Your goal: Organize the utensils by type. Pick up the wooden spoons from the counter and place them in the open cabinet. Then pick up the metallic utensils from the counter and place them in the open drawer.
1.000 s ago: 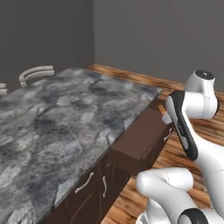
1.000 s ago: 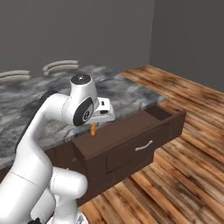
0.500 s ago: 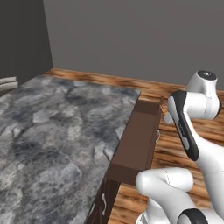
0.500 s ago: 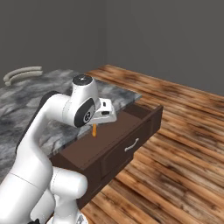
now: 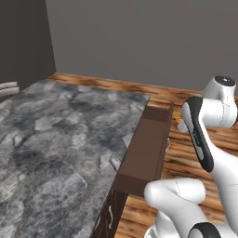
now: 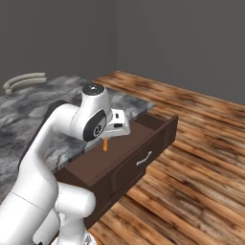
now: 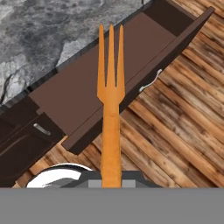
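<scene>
hand view count: i see one counter (image 7: 39, 30), one open drawer (image 7: 87, 87), one orange fork (image 7: 110, 100).
counter: grey marbled slab, left of the drawer.
drawer: shallow, dark brown, plain brown inside, silver handle on its front.
fork: three tines, all orange here, hanging above the drawer.
gripper (image 6: 106, 139): clamped narrow on the fork's handle.

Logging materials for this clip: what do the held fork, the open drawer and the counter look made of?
Fork: uniformly matte orange, no metallic shine; material unclear, perhaps plastic or wood. Drawer: dark brown wood, plain flat inside, silvery handle. Counter: grey marbled stone, mottled light and dark patches.
</scene>
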Controlling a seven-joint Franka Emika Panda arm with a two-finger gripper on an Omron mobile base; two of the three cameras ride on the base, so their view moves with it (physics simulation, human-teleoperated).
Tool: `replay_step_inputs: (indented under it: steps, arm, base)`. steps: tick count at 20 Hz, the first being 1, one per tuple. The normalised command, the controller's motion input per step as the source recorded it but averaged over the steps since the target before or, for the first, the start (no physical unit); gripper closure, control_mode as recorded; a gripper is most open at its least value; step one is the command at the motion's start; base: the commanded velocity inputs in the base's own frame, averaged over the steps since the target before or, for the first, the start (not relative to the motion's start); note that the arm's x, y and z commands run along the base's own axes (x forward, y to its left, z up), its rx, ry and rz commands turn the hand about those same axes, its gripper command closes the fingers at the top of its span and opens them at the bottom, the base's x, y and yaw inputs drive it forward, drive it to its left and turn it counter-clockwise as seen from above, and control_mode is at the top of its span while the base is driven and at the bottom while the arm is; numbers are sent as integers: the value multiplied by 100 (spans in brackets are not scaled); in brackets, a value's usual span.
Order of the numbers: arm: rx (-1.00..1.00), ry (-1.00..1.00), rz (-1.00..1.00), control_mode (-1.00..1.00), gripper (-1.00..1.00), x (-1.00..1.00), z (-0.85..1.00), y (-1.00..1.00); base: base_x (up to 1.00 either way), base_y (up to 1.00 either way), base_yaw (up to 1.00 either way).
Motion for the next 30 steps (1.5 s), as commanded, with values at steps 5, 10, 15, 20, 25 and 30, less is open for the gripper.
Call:
replay_step_inputs:
  steps: [5, 10, 15, 20, 25, 30]
  arm:
    - [0, 0, 0, 100, 100, 0, 0, 0]
    - [0, 0, -13, -100, 100, 48, -11, 6]
    - [0, 0, -28, -100, 100, 54, -31, 26]
    - [17, 0, -34, -100, 100, 55, -45, 15]
    - [23, 0, -46, -100, 100, 47, -55, 6]
    - [5, 0, -26, -100, 100, 51, -40, 1]
  base:
    - [12, 0, -1]
    - [0, 0, 0]
    - [0, 0, 0]
    - [0, 0, 0]
    - [0, 0, 0]
    - [0, 0, 0]
